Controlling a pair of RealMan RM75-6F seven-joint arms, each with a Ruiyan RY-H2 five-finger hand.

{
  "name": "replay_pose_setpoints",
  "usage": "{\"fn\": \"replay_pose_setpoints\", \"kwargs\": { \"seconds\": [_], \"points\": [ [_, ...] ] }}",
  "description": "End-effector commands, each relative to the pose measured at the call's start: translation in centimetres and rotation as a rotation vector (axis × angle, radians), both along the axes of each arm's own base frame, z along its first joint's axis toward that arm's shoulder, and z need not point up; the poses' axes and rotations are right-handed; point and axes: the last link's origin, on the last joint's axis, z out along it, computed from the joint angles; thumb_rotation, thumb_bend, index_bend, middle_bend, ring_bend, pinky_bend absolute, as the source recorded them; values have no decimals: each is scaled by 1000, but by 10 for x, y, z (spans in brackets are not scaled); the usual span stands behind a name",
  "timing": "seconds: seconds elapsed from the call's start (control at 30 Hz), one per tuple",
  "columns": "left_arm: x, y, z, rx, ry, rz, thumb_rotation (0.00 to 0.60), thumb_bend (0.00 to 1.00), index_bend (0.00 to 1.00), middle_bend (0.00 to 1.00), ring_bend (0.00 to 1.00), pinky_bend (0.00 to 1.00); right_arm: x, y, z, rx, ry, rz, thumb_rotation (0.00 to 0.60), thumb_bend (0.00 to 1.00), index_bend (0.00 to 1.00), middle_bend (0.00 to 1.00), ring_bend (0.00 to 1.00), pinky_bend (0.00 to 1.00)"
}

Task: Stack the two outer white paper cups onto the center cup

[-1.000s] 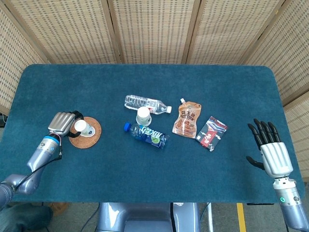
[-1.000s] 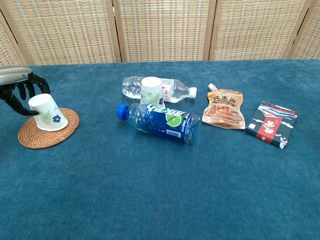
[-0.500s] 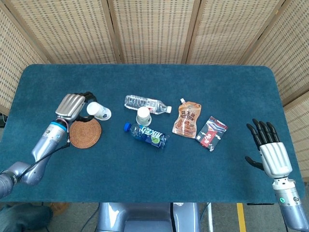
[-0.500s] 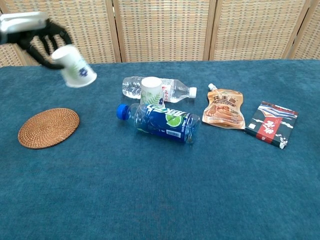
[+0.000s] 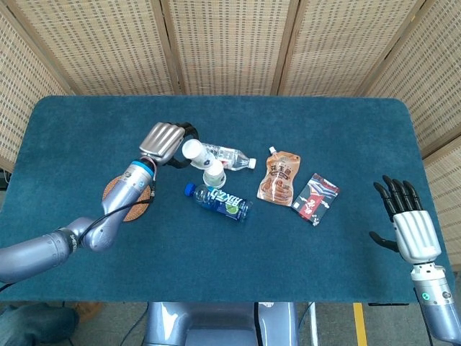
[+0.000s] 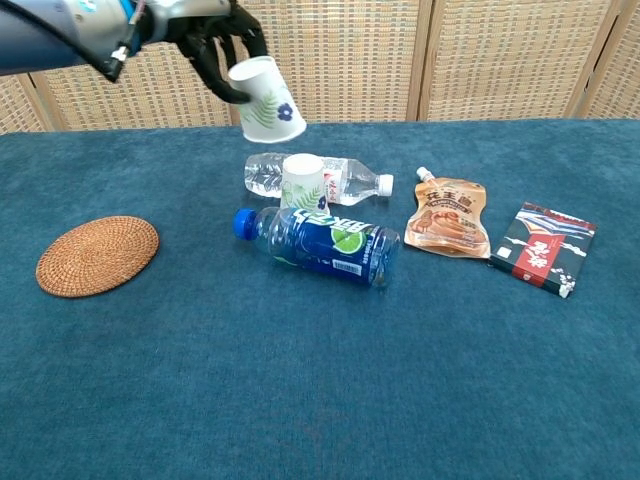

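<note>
The left robot hand point(image 6: 205, 40) gripped a tilted paper cup point(image 6: 267, 98) above the center cup point(image 6: 302, 181), whose base the blue bottle point(image 6: 318, 244) hid. The right robot hand point(image 5: 405, 220) was spread, empty.

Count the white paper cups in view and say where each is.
2. One cup is held tilted in the air by the left hand; the other stands between the two bottles. A third may be hidden.

- Our left hand point(image 6: 215, 40) holds a white paper cup point(image 6: 267, 98) above the upside-down white paper cup point(image 6: 302, 180).
- That cup stands between a clear plastic bottle point(image 6: 345, 178) behind and a blue-labelled bottle point(image 6: 320, 245) in front.
- A round woven coaster point(image 6: 97, 256) lies far left.
</note>
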Motion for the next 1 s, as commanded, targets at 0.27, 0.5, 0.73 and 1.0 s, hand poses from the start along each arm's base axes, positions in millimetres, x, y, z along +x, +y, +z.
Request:
{"fn": "replay_pose_setpoints", "kwargs": {
  "seconds": [0.27,0.5,0.73,1.0],
  "points": [
    [13,0,-20,-5,43,-4,600,303,485,333,388,375,0,0,3,3,-16,3,600,0,91,0,0,0],
    [17,1,-33,-21,58,2,600,302,485,332,389,374,0,0,5,-2,-21,3,600,0,91,0,0,0],
    [18,1,-40,-25,67,6,600,303,484,332,389,369,-2,-2,5,6,-30,-5,600,0,91,0,0,0],
    [20,2,-45,-11,80,2,600,302,480,326,389,354,-2,-3,6,4,-39,-3,600,0,91,0,0,0]
  ]
}}
